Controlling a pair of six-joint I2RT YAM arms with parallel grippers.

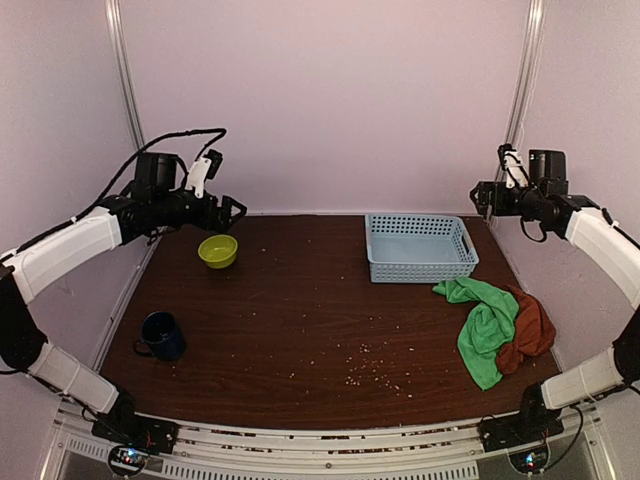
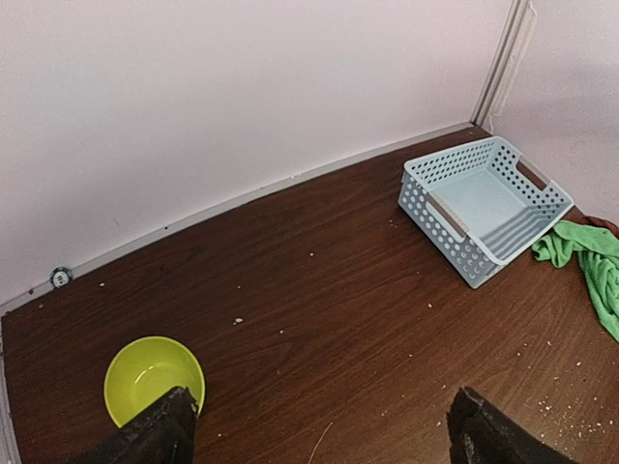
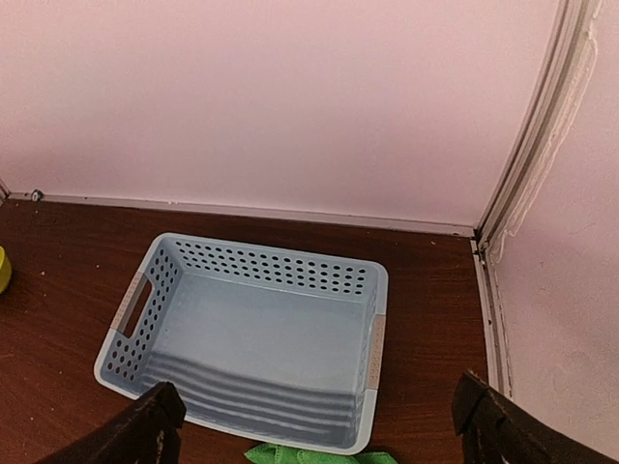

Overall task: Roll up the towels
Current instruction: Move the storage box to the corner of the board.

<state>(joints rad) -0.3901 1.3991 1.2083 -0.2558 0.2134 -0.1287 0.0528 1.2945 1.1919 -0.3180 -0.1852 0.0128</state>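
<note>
Left pincer (image 1: 228, 209) and right pincer (image 1: 482, 197) are hovering open, empty; green towel (image 1: 487, 325) is lying bunched against rust towel (image 1: 532, 328).

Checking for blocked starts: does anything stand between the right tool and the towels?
Nothing visible does. The right tool is open and raised at the far right. The green towel and rust towel lie heaped by the front right corner of the light-blue basket, which sits aside.
</note>
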